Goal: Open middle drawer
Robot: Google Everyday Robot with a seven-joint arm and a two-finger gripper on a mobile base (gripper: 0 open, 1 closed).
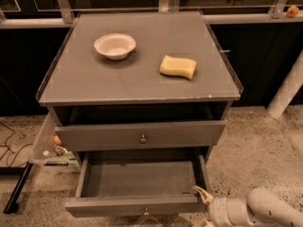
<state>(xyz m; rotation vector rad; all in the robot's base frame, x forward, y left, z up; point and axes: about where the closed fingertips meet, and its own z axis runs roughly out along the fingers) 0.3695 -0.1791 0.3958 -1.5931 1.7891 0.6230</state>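
Note:
The middle drawer (137,205) is pulled out below a shut grey drawer (94,136) with a round knob. Its plain grey inside is bare, and its small knob (147,212) shows on the front at the bottom edge of the view. My gripper (201,209) is at the drawer's right front corner, with my pale arm (265,212) coming in from the lower right. The fingers are spread, the upper fingertip (200,192) lies by the drawer's right wall, and they hold nothing. Any drawer lower down is out of view.
On the cabinet top (85,86) stand a white bowl (115,46) and a yellow sponge (178,66). A clear plastic bin (47,143) hangs at the cabinet's left side. A white post (286,91) stands at the right. A black bar (16,188) and cables lie on the floor at left.

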